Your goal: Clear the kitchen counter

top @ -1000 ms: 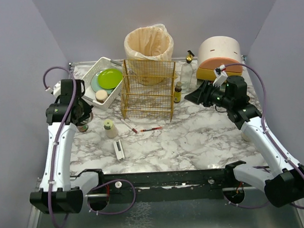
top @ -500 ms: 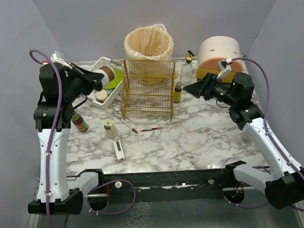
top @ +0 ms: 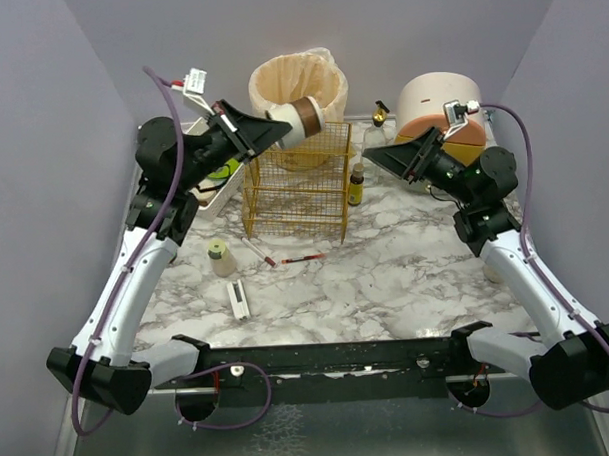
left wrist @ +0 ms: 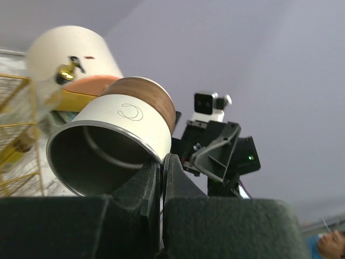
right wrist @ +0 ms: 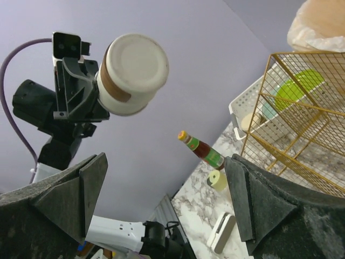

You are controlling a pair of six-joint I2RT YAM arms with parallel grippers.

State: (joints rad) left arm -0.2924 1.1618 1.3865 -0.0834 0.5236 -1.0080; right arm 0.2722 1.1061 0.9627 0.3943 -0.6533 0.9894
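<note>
A: What is being held by the left gripper (left wrist: pixel 161 175) at this moment?

B: A white cup (left wrist: pixel 121 135) with a brown band is being pinched at its rim, the jaws being almost closed on the thin wall. The cup is being carried on its side, with the mouth toward the wrist and the bottom toward the other arm.

A: And what is being changed, compared with one second ago?

B: Then the left gripper was being kept low at the left side of the kitchen counter (top: pixel 406 274). Half a second ago the cup was being lifted above the white dish tray (top: pixel 211 188). Now it is being held high, over the top of the gold wire rack (top: pixel 296 183) and just in front of the lined bin (top: pixel 297 83). Meanwhile the right gripper (right wrist: pixel 166 162) is being opened. Its fingers are now being held wide apart with nothing between them, and it is being pointed toward the cup from well apart.

A: What is being meant by this for the task?

B: One item is being taken away from the counter, it is judged. Whether the cup is being brought to the bin or offered to the right gripper cannot be told. A small jar (top: pixel 221 258), a flat white device (top: pixel 238 300), two pen-like sticks (top: pixel 304 258) and a small bottle (top: pixel 355 186) are waiting on the counter.
</note>
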